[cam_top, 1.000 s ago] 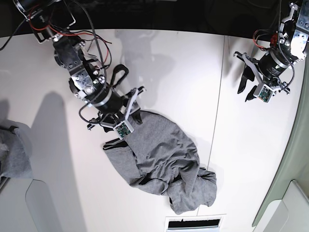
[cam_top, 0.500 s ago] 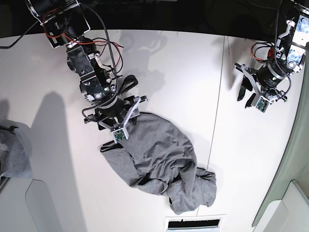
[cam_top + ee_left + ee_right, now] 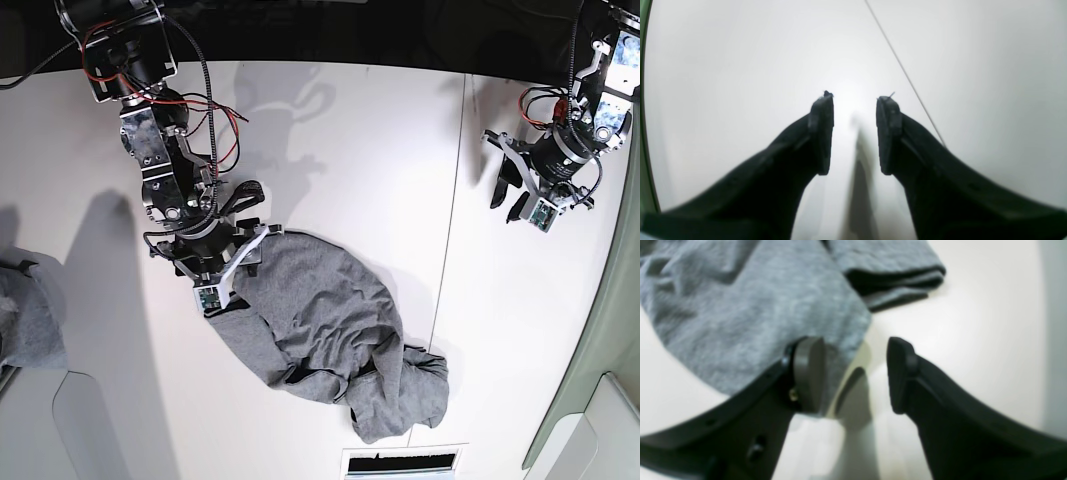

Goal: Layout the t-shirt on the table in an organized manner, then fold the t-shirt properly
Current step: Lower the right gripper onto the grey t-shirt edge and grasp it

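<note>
The heather-grey t-shirt (image 3: 330,330) lies crumpled in the middle of the white table (image 3: 380,150). My right gripper (image 3: 238,268) is at the shirt's upper left edge. In the right wrist view this gripper (image 3: 853,373) is open. The shirt (image 3: 756,306) has an edge lying against the left finger and reaching into the gap; a folded hem lies beyond. My left gripper (image 3: 508,195) hovers at the far right, away from the shirt. In the left wrist view it (image 3: 853,133) is open and empty over the bare table (image 3: 740,66), beside the thin dark seam (image 3: 907,76).
A smaller lighter-grey cloth bundle (image 3: 25,320) sits at the left edge. A pale grey-green panel (image 3: 600,330) runs along the right side. A white slotted piece (image 3: 400,462) lies at the front edge, just below the shirt. The table's back edge is dark.
My right arm has swung left and the right gripper has moved down and left along the shirt's upper edge. The shirt's near corner has shifted slightly. The left arm has hardly moved.
</note>
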`<state>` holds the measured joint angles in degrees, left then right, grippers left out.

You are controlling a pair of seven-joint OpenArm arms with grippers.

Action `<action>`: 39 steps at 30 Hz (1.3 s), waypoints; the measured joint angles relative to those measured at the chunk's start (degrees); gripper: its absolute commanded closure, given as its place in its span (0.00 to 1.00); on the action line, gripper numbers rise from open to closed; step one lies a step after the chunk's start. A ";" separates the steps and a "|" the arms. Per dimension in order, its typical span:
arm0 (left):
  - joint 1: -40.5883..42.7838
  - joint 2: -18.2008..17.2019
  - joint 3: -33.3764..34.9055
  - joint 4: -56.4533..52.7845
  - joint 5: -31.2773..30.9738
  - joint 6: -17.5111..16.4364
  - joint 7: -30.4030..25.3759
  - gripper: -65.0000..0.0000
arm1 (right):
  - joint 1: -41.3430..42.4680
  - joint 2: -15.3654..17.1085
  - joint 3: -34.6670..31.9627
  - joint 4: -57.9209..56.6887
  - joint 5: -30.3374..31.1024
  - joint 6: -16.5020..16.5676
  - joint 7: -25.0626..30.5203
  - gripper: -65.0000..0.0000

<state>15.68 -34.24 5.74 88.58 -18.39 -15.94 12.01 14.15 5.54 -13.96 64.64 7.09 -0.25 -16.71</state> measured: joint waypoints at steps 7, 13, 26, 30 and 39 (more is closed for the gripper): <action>0.00 0.00 0.00 0.00 0.00 0.02 0.00 0.63 | 0.59 -1.01 1.25 -7.98 2.60 10.97 6.12 0.53; 0.02 0.11 0.00 0.00 -0.04 0.00 0.02 0.63 | 0.13 -4.68 1.18 -8.83 2.56 12.46 8.59 0.79; 0.02 0.11 0.00 -0.11 -0.07 0.02 0.83 0.63 | -0.44 -7.13 1.84 1.51 -4.22 14.14 4.50 1.00; 0.02 0.11 -0.02 -0.11 0.00 0.02 1.27 0.63 | -4.52 -6.97 1.95 16.33 -4.22 14.34 -2.36 1.00; 0.04 0.09 0.00 -0.13 -0.09 0.07 3.67 0.63 | -13.42 -4.09 2.60 32.76 -3.93 12.85 -7.37 1.00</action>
<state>15.73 -34.15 5.74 88.44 -18.48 -15.88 15.68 0.73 1.45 -11.35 97.41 3.16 12.60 -24.08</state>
